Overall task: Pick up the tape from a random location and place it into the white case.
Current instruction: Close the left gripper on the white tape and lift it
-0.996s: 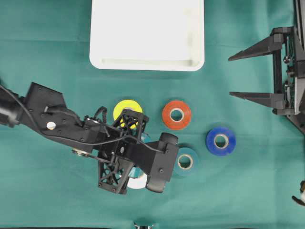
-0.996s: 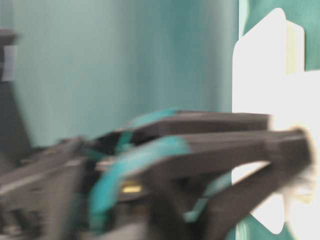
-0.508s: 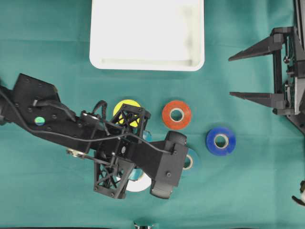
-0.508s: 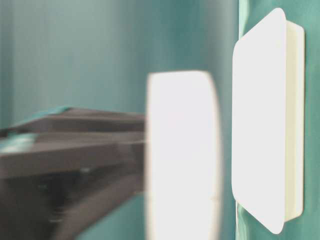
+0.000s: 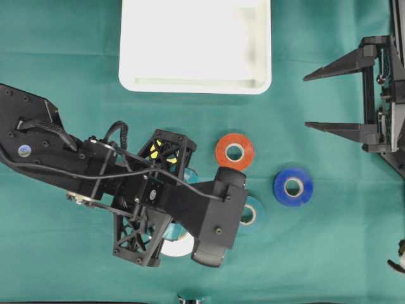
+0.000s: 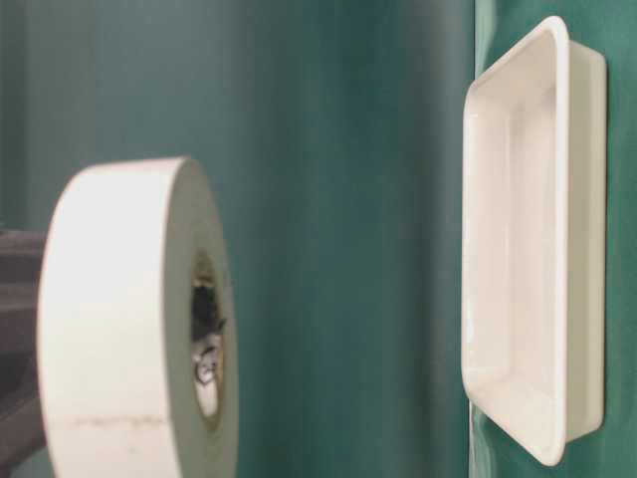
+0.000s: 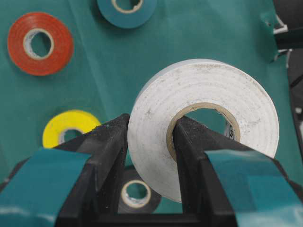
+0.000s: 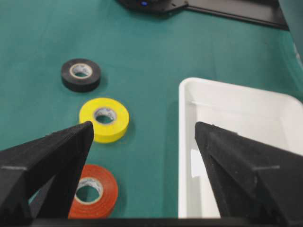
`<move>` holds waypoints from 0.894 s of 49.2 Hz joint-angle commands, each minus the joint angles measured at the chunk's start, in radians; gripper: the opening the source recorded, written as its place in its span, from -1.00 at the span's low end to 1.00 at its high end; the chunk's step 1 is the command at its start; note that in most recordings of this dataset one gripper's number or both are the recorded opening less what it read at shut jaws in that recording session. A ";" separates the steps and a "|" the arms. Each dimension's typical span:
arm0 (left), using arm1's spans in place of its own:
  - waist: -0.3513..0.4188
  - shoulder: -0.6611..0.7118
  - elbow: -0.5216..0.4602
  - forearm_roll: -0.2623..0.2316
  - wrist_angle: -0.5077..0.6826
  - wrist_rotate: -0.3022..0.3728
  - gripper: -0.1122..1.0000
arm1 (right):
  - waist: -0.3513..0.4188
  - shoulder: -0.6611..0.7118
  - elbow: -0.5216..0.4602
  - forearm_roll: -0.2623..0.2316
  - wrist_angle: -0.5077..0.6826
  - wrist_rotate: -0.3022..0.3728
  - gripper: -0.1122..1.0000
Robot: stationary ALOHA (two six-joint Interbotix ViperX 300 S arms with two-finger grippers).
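White tape (image 5: 176,246) hangs clamped in the left tool (image 5: 166,237), now lifted. At table level, the roll (image 6: 134,324) shows sharp where blur was; the white case (image 6: 532,239) lies beyond. Left wrist view: one finger (image 7: 191,156) through its core. The right tool (image 8: 142,142) stays spread.
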 commanded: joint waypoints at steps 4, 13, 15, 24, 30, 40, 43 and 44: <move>-0.003 -0.037 -0.021 0.002 -0.003 0.000 -0.36 | 0.002 0.005 -0.028 0.000 -0.003 0.002 0.83; -0.005 -0.037 -0.021 0.003 -0.003 0.000 -0.36 | 0.000 0.003 -0.028 0.000 -0.005 0.002 0.83; -0.003 -0.038 -0.021 0.002 -0.003 0.000 -0.36 | 0.002 0.003 -0.028 0.000 -0.003 0.002 0.83; -0.005 -0.037 -0.021 0.002 -0.003 0.000 -0.36 | 0.002 0.003 -0.028 0.000 -0.003 0.002 0.83; -0.005 -0.037 -0.020 0.002 -0.005 0.000 -0.36 | 0.002 0.005 -0.028 0.000 -0.002 0.002 0.83; -0.002 -0.037 -0.021 0.003 -0.008 0.000 -0.36 | 0.002 0.003 -0.028 0.000 0.003 0.002 0.83; 0.000 -0.037 -0.021 0.003 -0.008 0.000 -0.36 | 0.002 0.003 -0.028 0.000 0.005 0.002 0.83; 0.003 -0.038 -0.020 0.002 -0.009 0.000 -0.36 | 0.002 0.005 -0.028 0.000 0.005 0.002 0.83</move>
